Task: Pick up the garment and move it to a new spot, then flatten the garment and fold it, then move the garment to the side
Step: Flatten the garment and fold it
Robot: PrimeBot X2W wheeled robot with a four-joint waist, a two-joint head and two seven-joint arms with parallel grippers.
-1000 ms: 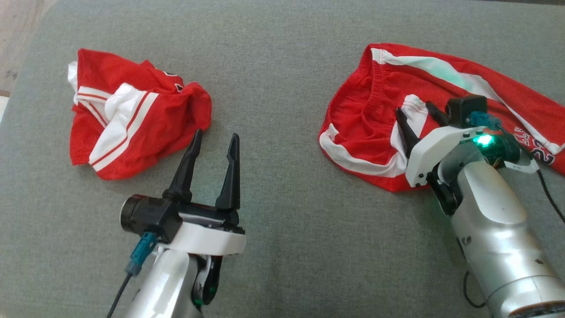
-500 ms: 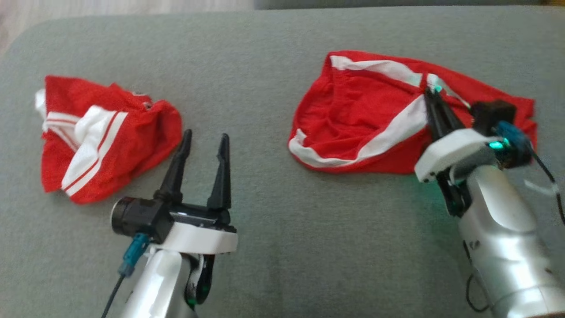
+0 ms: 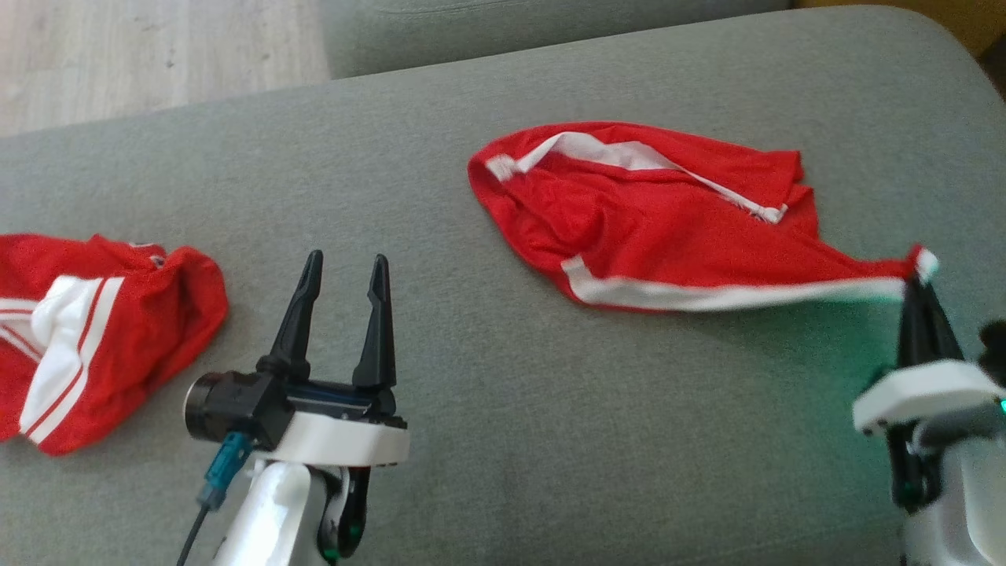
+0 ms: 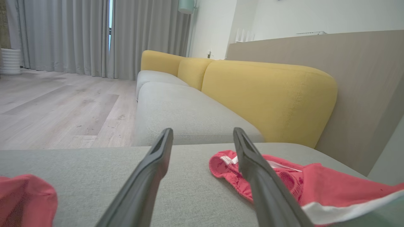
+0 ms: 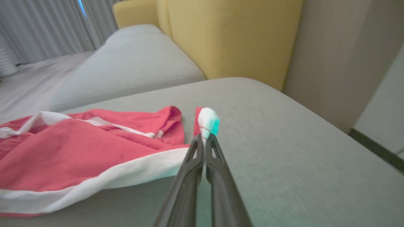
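Note:
The garment (image 3: 652, 224) is red mesh with white trim, spread over the grey sofa seat (image 3: 503, 393) at centre right of the head view. My right gripper (image 3: 916, 284) is shut on its white-trimmed corner at the right edge, pulling the hem taut. The right wrist view shows that corner (image 5: 206, 121) pinched between the closed fingertips (image 5: 204, 138), with the garment (image 5: 79, 148) trailing left. My left gripper (image 3: 346, 271) stands open over bare cushion at lower left, holding nothing. Its fingers (image 4: 157, 167) are clear of the garment's far end (image 4: 284, 179).
A second crumpled red and white garment (image 3: 86, 330) lies at the left edge of the seat. Yellow backrests (image 4: 268, 97) and a beige wall rise behind the sofa. Wooden floor (image 3: 157, 55) shows past the far edge.
My right gripper shut on the garment's white-trimmed edge and dragged it rightward, stretching the cloth out. The head camera shifted too. The left gripper stayed open.

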